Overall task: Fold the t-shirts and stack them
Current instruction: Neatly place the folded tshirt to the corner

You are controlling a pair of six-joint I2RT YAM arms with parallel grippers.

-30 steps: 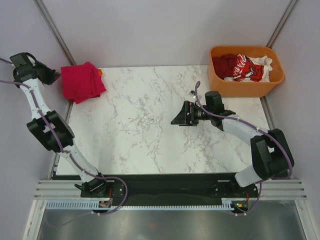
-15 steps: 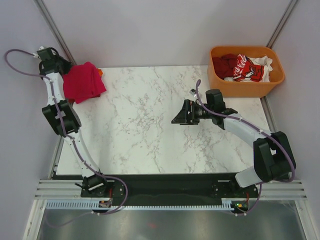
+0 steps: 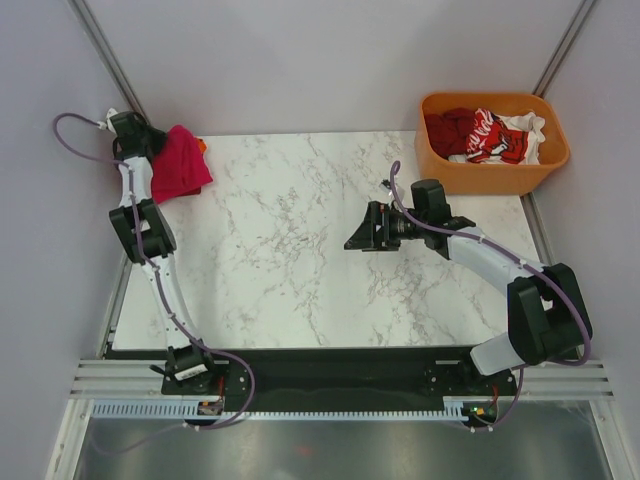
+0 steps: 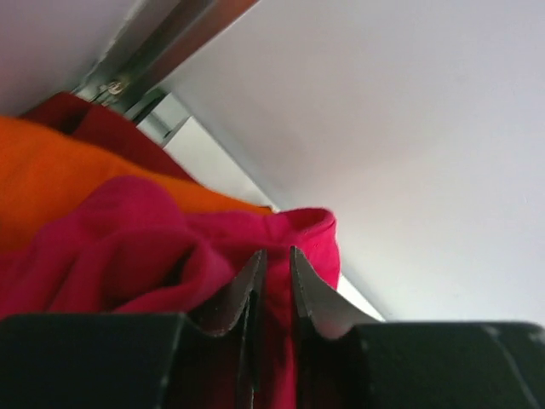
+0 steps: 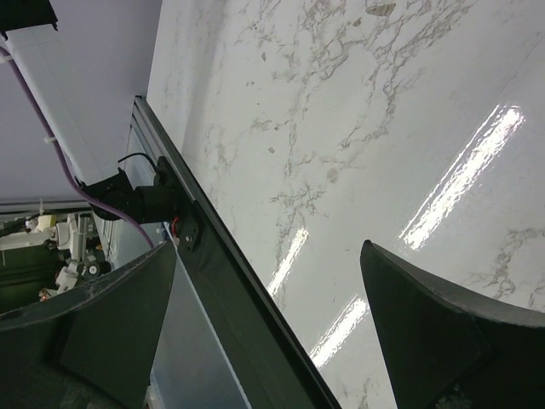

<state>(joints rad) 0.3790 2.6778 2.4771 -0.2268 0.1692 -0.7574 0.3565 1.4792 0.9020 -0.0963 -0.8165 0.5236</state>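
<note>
A folded crimson t-shirt (image 3: 182,165) lies on top of a stack at the table's far left corner, with an orange shirt (image 3: 201,145) peeking out behind it. My left gripper (image 3: 150,148) is at the stack's left edge. In the left wrist view its fingers (image 4: 247,290) are nearly together on a fold of the crimson t-shirt (image 4: 128,247), above an orange layer (image 4: 68,170). My right gripper (image 3: 352,238) hovers open and empty over the middle of the table (image 5: 271,247). More t-shirts, dark red (image 3: 447,128), red with white print (image 3: 490,135) and white (image 3: 522,125), lie in the tub.
The rigid orange tub (image 3: 495,178) stands at the far right corner. The white marble tabletop (image 3: 290,250) lies between the arms. Grey walls and metal posts (image 3: 110,60) close in the back and sides. A metal rail (image 3: 340,385) runs along the near edge.
My left arm has swung in from the far left, bringing its gripper over the left part of the crimson stack. The right arm has barely moved.
</note>
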